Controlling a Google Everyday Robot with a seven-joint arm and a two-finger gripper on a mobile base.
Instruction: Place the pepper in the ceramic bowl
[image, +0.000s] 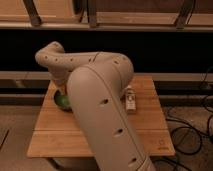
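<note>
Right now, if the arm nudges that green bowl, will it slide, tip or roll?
The ceramic bowl probably slides rather than tips: what shows looks low and wide, flat on the wooden table. Its glossy glaze suggests a slippery, chip-prone rim. It sits near the table's left edge, so push gently. The claw is partly hidden behind the arm.

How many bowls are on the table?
1: a green ceramic bowl at the table's left edge, partly behind the arm. The arm may hide more; the gripper is only partly visible.
</note>
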